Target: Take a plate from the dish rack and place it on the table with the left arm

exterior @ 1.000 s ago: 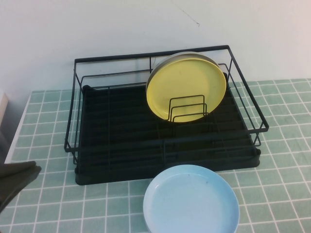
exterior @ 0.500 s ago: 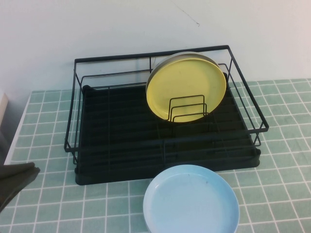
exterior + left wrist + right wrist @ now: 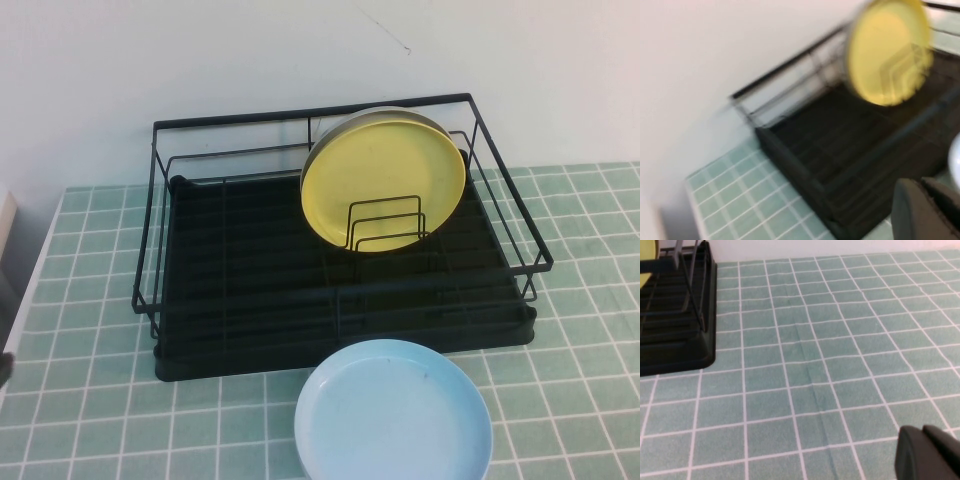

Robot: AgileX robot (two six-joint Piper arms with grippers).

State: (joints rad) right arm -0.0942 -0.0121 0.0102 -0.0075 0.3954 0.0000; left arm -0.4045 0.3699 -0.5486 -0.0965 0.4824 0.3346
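The light sky-blue plate (image 3: pixel 393 412) lies flat on the tiled table (image 3: pixel 90 420), just in front of the black dish rack (image 3: pixel 250 290); its edge also shows in the left wrist view (image 3: pixel 956 161). My left gripper (image 3: pixel 921 184) is shut and empty, off the rack's (image 3: pixel 850 150) near left corner and apart from the plate. In the high view only a dark sliver of it (image 3: pixel 4 368) shows at the left edge. My right gripper (image 3: pixel 923 432) is shut and empty, low over the table (image 3: pixel 805 340) to the right of the rack (image 3: pixel 675 340); it is out of the high view.
A yellow plate (image 3: pixel 384 178) stands upright in the rack's back right dividers, with another plate's pale rim (image 3: pixel 340 128) just behind it. It also shows in the left wrist view (image 3: pixel 888 50). A white wall rises behind the rack.
My left arm has drawn back to the left, almost out of the high view. The plates and the rack have not moved.
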